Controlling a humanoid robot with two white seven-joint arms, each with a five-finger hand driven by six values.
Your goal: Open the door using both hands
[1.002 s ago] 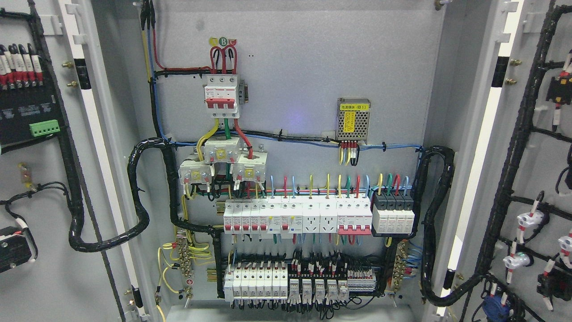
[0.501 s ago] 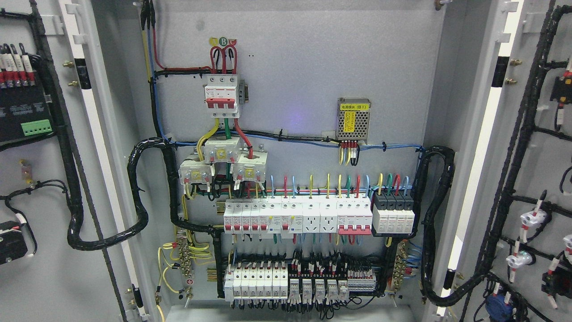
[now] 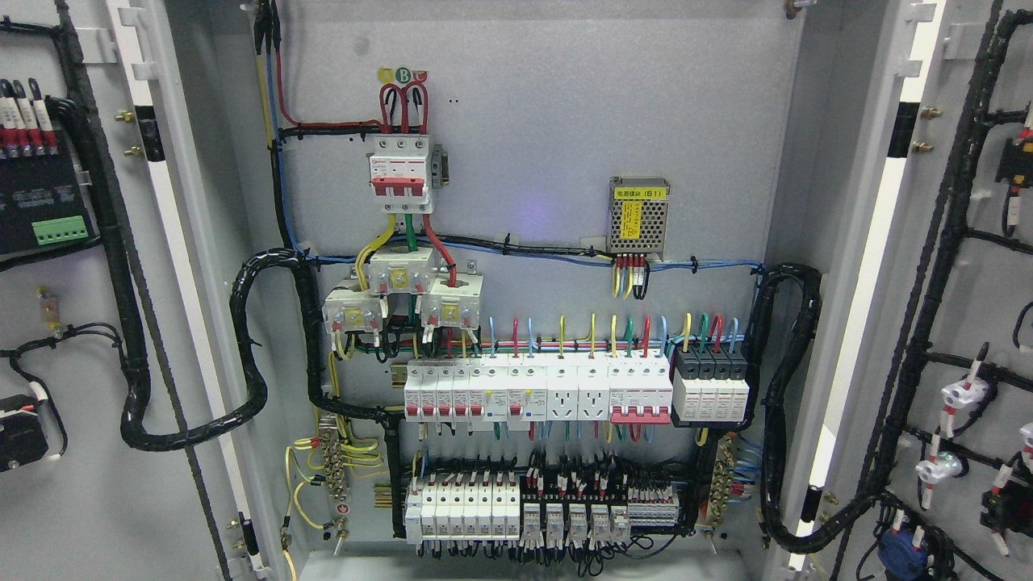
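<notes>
Doors first: from the head view you see the left door (image 3: 73, 323) and right door (image 3: 968, 282) both swung wide, inner faces showing at the frame edges. Neither hand is in view, so you cannot tell their state. Between them the cabinet (image 3: 524, 161) holds breaker rows (image 3: 537, 391), a mesh power supply (image 3: 638, 215) and black cable looms (image 3: 250, 347).

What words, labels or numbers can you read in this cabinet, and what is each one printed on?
"B": round green sticker above the red-toggled top breaker.
"(B1)": end of the yellow label on the perforated metal module; the characters before it are too small to read.
Print on the breaker faces, the row of white modules, the lower relays and the black unit on the left door: too small or blurred.
</notes>
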